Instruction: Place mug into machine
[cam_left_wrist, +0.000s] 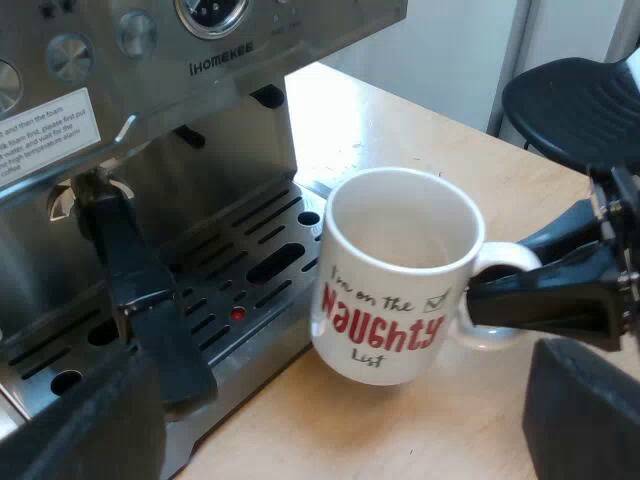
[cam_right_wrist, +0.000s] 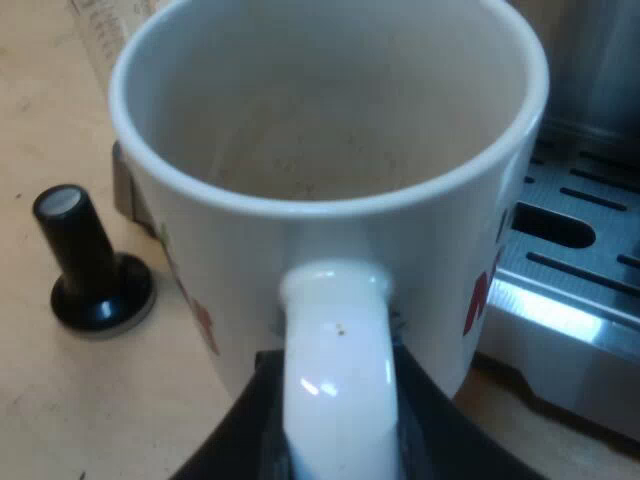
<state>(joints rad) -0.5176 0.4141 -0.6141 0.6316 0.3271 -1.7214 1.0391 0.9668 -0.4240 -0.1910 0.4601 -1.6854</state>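
Grips the mug (cam_left_wrist: 395, 275) by its handle with the right gripper (cam_left_wrist: 485, 300), black fingers (cam_right_wrist: 425, 440) pinched on either side of the loop, so as to carry it mouth-up and leave its body free to slide in. Has it just beside the drip tray (cam_left_wrist: 260, 360) of the espresso machine (cam_left_wrist: 200, 90), not yet on the grate; whether lifted or resting on the surface (cam_left_wrist: 420, 430), cannot tell. Reaches in low from the side away from the machine. Hangs the left gripper (cam_left_wrist: 335, 410) near the locked holder (cam_left_wrist: 135, 290), fingers wide, holding nothing.

White mug (cam_left_wrist: 385, 330) — upright, empty, beside espresso machine (cam_left_wrist: 215, 120)
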